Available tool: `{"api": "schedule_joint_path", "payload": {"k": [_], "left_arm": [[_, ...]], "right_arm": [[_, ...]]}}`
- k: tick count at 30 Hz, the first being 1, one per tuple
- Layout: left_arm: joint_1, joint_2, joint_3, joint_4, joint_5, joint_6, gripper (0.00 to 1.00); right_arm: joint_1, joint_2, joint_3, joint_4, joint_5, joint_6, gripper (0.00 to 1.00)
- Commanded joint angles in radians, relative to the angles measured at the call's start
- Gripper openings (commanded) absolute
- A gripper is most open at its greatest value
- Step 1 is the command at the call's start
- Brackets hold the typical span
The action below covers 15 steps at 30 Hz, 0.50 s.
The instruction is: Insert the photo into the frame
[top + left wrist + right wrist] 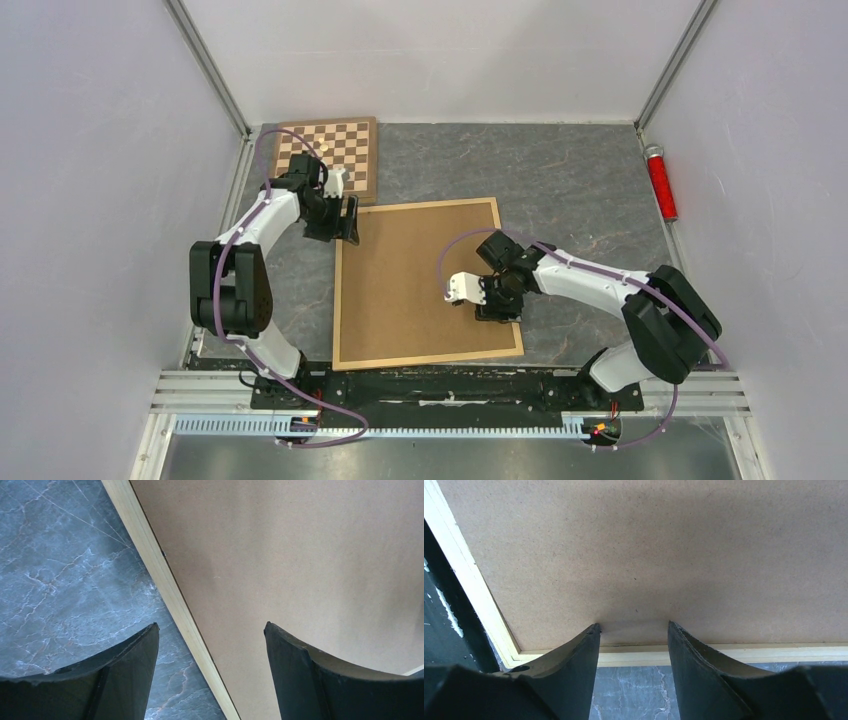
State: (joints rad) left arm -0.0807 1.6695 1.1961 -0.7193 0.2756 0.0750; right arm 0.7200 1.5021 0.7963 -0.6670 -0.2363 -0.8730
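From above, the frame (428,361), a thin pale-wood rectangle filled by matte brown backing board (420,280), lies flat on the grey marbled bench (580,190), with the chessboard (345,150) off its far-left corner. Left wrist: the left tool (212,626) gapes wide and empty astride the frame's left rail. Right wrist: the right tool (634,625) is half-spread, gripping nothing, tips at the frame's right rail.

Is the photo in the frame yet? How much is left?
Done: the plain brown backing board lies inside the thin light wooden frame. No photo shows, so whether it is under the board I cannot tell. In hand: the left jaws stand open astride the frame's left rail, the right jaws open over the board's right edge. To do: probably fixing the board down.
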Motion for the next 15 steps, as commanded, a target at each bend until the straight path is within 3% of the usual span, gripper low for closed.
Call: {"api": "schedule_joint_path", "payload": {"k": [1, 10, 15], "left_arm": [[-0.015, -0.035, -0.003, -0.009, 0.045, 0.046, 0.83], [-0.158, -0.103, -0.086, 0.014, 0.066, 0.109, 0.83], [-0.27, -0.041, -0.104, 0.054, 0.094, 0.094, 0.83]], "right_arm": [[0.032, 0.154, -0.116, 0.117, 0.07, -0.008, 0.53], [0.067, 0.21, -0.153, 0.183, 0.084, 0.056, 0.51], [0.067, 0.199, -0.171, 0.209, 0.097, 0.071, 0.52]]}}
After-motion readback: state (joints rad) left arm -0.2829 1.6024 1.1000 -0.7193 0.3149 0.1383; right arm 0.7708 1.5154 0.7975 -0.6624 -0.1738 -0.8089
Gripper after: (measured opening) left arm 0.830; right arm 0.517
